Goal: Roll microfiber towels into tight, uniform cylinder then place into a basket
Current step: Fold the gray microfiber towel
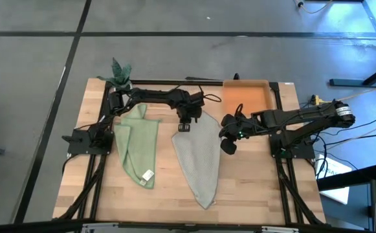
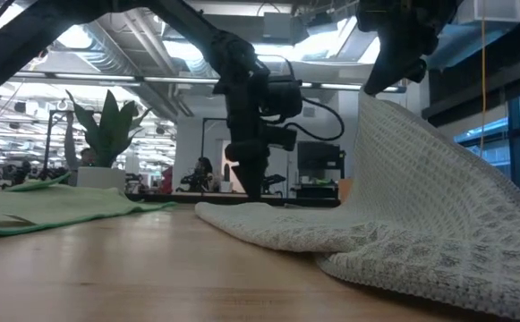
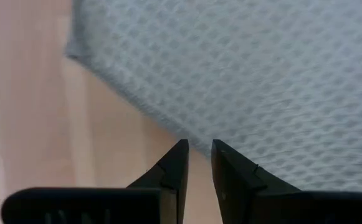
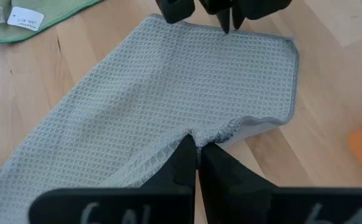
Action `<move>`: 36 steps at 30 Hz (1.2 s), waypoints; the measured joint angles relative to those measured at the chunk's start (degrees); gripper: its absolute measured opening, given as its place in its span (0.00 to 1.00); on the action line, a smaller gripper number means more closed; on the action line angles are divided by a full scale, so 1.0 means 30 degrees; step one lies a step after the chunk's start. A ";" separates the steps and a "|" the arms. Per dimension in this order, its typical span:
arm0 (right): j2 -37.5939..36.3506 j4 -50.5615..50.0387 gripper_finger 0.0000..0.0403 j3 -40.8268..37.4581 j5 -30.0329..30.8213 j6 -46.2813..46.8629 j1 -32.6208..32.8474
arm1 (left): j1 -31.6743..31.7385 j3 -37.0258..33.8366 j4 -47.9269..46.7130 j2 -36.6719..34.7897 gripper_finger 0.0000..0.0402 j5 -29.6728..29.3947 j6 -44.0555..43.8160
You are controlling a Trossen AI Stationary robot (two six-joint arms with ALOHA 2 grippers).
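Across the middle of the wooden worktop lies the larger light grey towel, broad at its far end and narrowing to a point toward the near edge. Its right edge is lifted off the wood, sloping upward in the low view, and it is pinched between the closed fingers of the right gripper, which sits just beside the towel's right side. The cloth bunches into small wrinkles where those fingers meet it. The left gripper hangs over the towel's far left corner, pointing down, its two fingers parted by a narrow gap with nothing between them; their tips hover at the towel's edge. To the left, near the worktop's left edge, the light green towel lies loosely folded and flat, its small white tag at the near end. The orange basket sits at the far right corner. A small potted plant stands at the far left corner.
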 joint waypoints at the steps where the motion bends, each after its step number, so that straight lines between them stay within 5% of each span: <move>1: 0.0000 0.0007 0.02 0.0000 -0.0002 0.0003 0.0000 | 0.0052 0.0000 0.0016 0.0000 0.15 -0.0063 -0.0007; 11: 0.0000 0.0000 0.02 -0.0007 -0.0010 -0.0003 0.0000 | 0.0418 -0.0007 0.0487 0.0409 0.15 0.1852 -0.1223; 36: 0.0007 -0.0881 0.02 0.0656 0.0532 -0.0179 0.0000 | 0.0383 -0.0095 0.0047 -0.0274 0.00 -0.0083 -0.2095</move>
